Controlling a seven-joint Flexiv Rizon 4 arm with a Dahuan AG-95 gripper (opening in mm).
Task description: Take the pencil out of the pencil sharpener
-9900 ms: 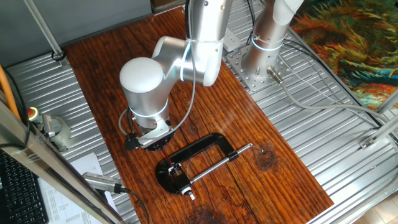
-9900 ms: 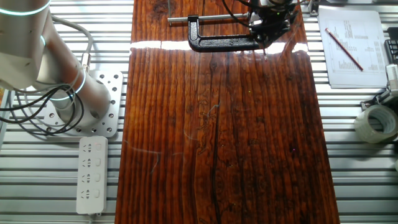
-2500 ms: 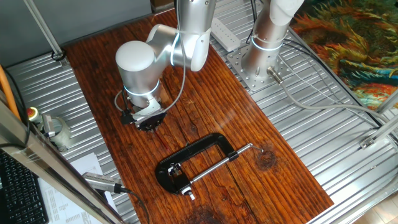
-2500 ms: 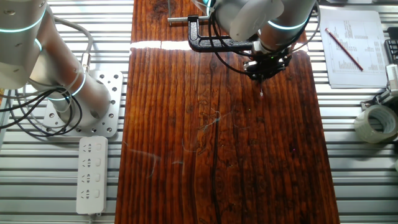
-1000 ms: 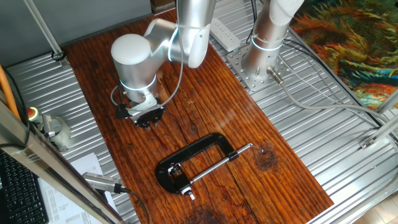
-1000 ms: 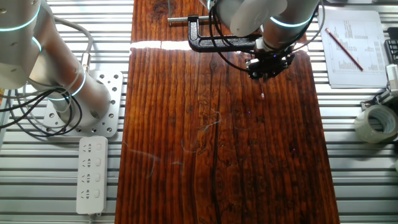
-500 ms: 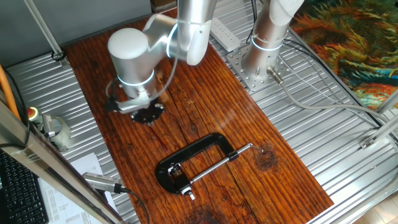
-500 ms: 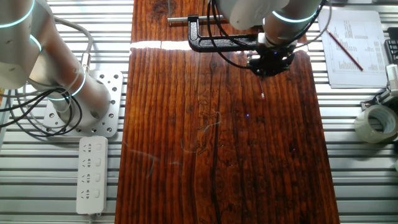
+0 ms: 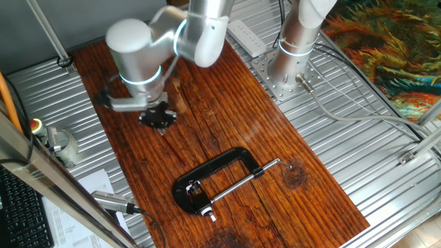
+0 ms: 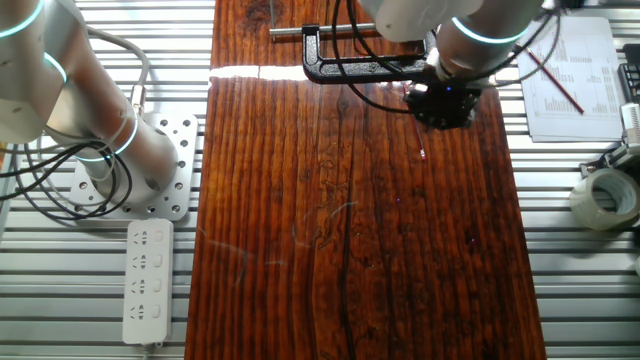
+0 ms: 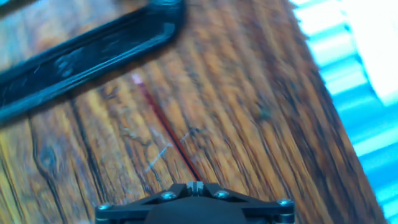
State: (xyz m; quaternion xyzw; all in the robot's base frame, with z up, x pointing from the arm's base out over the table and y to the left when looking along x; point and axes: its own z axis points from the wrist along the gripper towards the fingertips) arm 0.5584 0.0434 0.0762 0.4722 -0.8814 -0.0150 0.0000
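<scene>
My gripper [image 9: 158, 124] hangs over the wooden table [image 9: 227, 110], up and left of the black C-clamp [image 9: 213, 176]. It is shut on the pencil [image 11: 165, 127], a thin dark-red stick that runs from the jaws to a pale tip near the clamp's frame [image 11: 87, 50]. In the other fixed view the gripper [image 10: 436, 118] is just below the clamp [image 10: 360, 68], and the pencil's tip [image 10: 421, 153] points down at the wood. The pencil sharpener [image 9: 194, 187] is a tiny pale block inside the clamp's jaw, apart from the pencil. In the hand view the gripper [image 11: 196, 184] shows at the bottom edge.
A second arm's base [image 10: 120, 150] and a power strip [image 10: 146, 280] stand on the metal bench to the left. A sheet of paper [image 10: 560, 75] with a red pen and a tape roll [image 10: 604, 198] lie to the right.
My gripper has moved with the pencil further from the clamp, toward the table's far left side in one fixed view, and the hand has turned.
</scene>
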